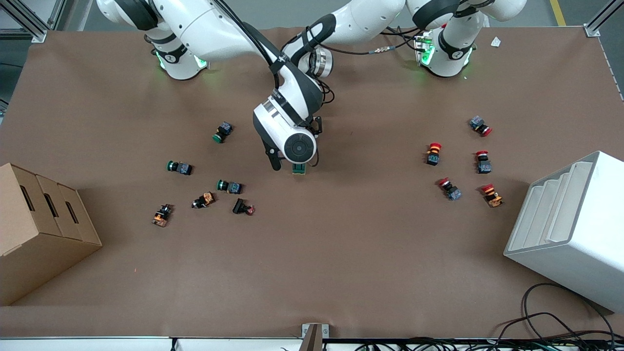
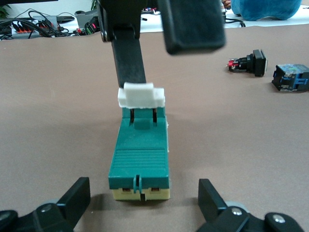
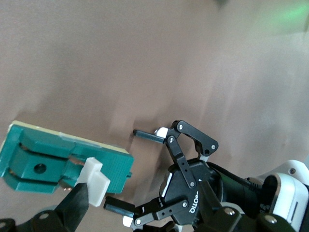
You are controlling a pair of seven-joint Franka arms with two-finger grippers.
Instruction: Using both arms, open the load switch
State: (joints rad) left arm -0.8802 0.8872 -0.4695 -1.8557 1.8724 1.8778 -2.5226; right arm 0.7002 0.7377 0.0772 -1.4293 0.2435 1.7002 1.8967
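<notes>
The load switch (image 1: 299, 168) lies mid-table, a dark green block (image 2: 140, 154) on a cream base with a white lever (image 2: 141, 95) near its middle. My left gripper (image 2: 144, 189) is low at the table and open. Its fingers (image 2: 77, 198) flank one end of the block without touching it. It also shows in the right wrist view as the left gripper (image 3: 127, 170). My right gripper (image 2: 161, 67) hangs open over the lever, one of its fingers (image 3: 73, 208) right against the lever (image 3: 96, 186). In the front view the right arm's wrist (image 1: 287, 136) covers both hands.
Green and orange push-buttons (image 1: 229, 186) are scattered toward the right arm's end, and red ones (image 1: 434, 152) toward the left arm's end. A cardboard box (image 1: 39, 219) and a white bin (image 1: 570, 229) stand at the table's ends. Cables (image 1: 551, 321) lie by the front edge.
</notes>
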